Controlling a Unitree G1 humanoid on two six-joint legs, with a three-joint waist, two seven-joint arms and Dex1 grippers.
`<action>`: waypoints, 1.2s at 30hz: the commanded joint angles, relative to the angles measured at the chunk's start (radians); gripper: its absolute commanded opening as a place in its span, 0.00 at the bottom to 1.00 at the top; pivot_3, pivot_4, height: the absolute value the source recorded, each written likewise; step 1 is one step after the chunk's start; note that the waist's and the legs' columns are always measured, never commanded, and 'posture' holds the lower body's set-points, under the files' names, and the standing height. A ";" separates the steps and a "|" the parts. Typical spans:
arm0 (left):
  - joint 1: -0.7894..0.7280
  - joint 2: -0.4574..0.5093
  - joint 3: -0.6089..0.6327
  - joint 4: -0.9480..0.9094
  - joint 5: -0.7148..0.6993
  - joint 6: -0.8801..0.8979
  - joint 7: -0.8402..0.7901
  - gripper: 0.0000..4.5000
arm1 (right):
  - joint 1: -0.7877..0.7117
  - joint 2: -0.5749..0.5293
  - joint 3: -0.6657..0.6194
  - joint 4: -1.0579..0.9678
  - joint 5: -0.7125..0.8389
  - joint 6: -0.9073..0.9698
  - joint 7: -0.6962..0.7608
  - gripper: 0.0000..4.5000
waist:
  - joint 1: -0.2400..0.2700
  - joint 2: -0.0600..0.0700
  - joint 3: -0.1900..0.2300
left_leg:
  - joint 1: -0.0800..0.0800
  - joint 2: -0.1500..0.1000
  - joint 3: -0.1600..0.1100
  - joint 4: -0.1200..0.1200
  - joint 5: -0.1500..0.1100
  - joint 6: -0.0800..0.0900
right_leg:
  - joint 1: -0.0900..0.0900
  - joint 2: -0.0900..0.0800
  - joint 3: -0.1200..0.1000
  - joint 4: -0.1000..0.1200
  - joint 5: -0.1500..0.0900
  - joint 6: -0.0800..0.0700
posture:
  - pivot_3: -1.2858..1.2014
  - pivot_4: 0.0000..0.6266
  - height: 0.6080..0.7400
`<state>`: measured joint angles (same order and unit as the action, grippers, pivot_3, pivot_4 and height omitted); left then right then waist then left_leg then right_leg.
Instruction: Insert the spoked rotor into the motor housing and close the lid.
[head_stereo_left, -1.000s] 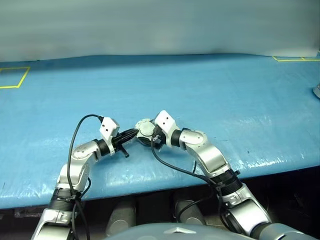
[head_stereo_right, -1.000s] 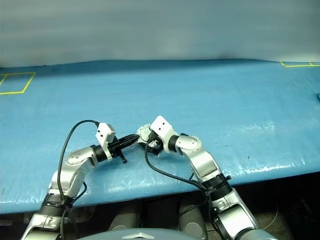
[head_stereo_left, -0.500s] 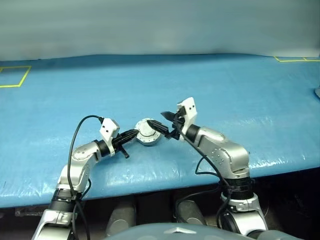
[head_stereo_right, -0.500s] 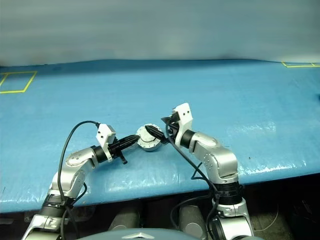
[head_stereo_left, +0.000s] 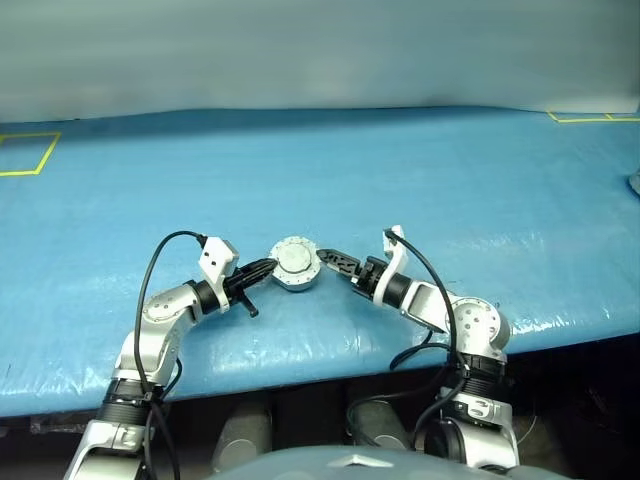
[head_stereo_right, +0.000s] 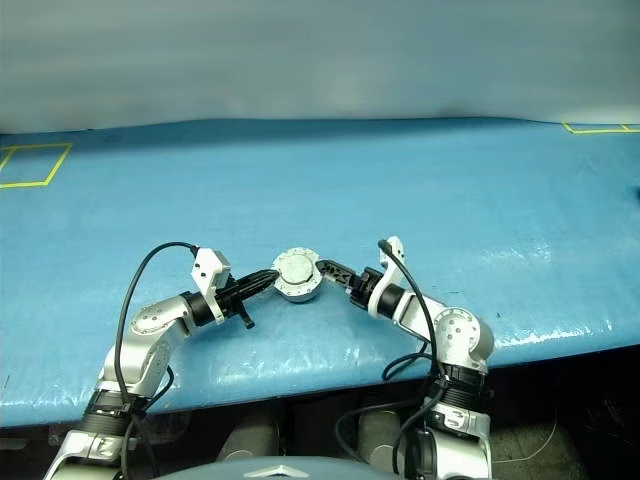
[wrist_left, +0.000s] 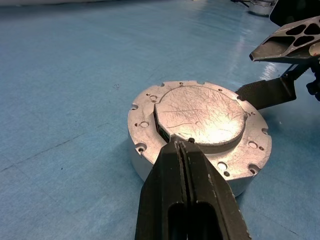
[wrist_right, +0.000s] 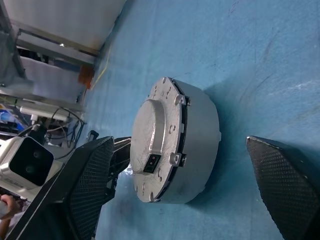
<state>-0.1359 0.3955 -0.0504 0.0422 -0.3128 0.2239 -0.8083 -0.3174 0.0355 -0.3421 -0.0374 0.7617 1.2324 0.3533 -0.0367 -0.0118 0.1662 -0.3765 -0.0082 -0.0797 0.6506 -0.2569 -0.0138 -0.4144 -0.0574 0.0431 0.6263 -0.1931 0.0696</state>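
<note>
The lid (wrist_left: 202, 112) is sitting closed on the motor housing (wrist_left: 200, 145), seemingly rigid, heavy metal, best gripped across its rim, between the shut, empty left pincer (wrist_left: 186, 150) and the wide-open, empty right pincer (head_stereo_left: 335, 263).

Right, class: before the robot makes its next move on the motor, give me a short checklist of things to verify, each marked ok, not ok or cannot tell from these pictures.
1. Lid closed flat on the housing: ok.
2. Rotor seated inside: cannot tell, the lid hides it.
3. Housing flat on the blue table: ok.
4. Left hand shut, tip at the housing's near edge: ok.
5. Right hand open, beside the housing and gripping nothing: ok.
6. Lid latched or fastened: cannot tell.
</note>
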 joint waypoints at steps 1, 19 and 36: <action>0.009 -0.001 -0.022 0.022 0.020 0.001 -0.005 0.00 | -0.012 0.025 -0.004 0.013 0.044 0.001 -0.015 0.99 | 0.000 0.000 0.000 | 0.000 0.000 0.000 0.000 0.000 0.000 | 0.000 0.000 0.000 0.000 0.000 0.000 | 0.52 0.24 1.00; 0.022 0.000 -0.028 0.021 0.043 -0.015 -0.003 0.00 | -0.030 0.090 -0.029 0.100 0.136 -0.044 -0.058 0.56 | -0.001 0.001 0.000 | 0.000 0.000 0.000 0.000 0.000 0.000 | 0.000 0.000 0.000 0.000 0.000 0.000 | 0.52 0.24 1.00; 0.022 -0.012 0.003 0.010 0.014 -0.009 0.004 0.00 | -0.019 0.065 0.021 0.129 0.117 -0.067 -0.083 0.27 | -0.002 0.002 0.000 | 0.000 0.000 0.000 0.000 0.000 0.000 | 0.000 0.000 0.000 0.000 0.000 0.000 | 0.52 0.24 1.00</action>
<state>-0.1184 0.3947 -0.0383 0.0499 -0.2891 0.2078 -0.8068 -0.3341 0.0887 -0.3311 0.0880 0.8680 1.1636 0.2819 -0.0389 -0.0098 0.1661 -0.3767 -0.0080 -0.0798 0.6504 -0.2568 -0.0137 -0.4148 -0.0572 0.0429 0.6263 -0.1932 0.0697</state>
